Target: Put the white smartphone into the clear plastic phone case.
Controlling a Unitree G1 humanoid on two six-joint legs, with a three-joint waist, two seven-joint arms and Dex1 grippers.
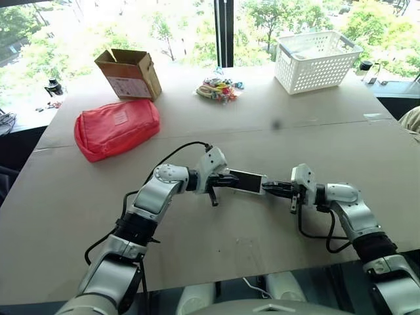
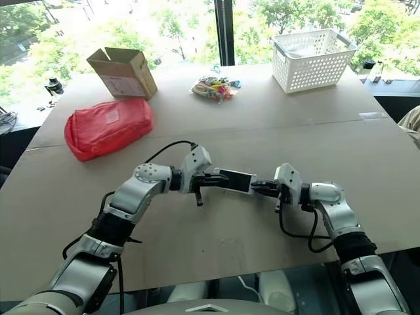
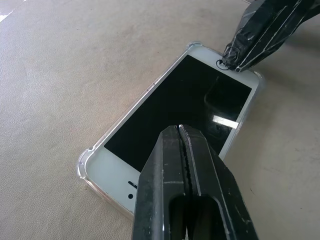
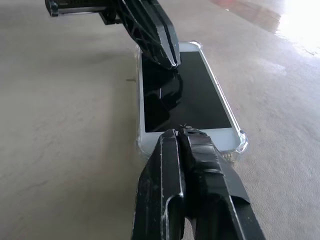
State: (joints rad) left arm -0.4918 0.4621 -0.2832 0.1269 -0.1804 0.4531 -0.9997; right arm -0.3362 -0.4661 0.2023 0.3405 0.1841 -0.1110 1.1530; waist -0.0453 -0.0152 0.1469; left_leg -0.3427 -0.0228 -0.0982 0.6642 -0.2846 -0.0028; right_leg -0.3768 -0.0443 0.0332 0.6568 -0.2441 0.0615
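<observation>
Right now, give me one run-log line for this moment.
white smartphone: lying inside clear plastic phone case, screen up, on table | left gripper: shut, over phone | right gripper: shut, at opposite end

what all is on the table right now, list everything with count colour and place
white smartphone with black screen: 1, white and black, table centre, lying flat inside the case, screen up
clear plastic phone case: 1, transparent, around the phone, bumper corners showing
red soft fabric pouch: 1, red, left side of the table
open brown cardboard box: 1, brown, far left, behind the pouch
white plastic lattice basket: 1, white, far right
small pile of colourful items: 1 pile, mixed colours, far centre; too small to identify
cardboard-covered table: 1, tan
left gripper: 1, black, shut, tips over the phone's left end
right gripper: 1, black, shut, at the phone's right end
</observation>
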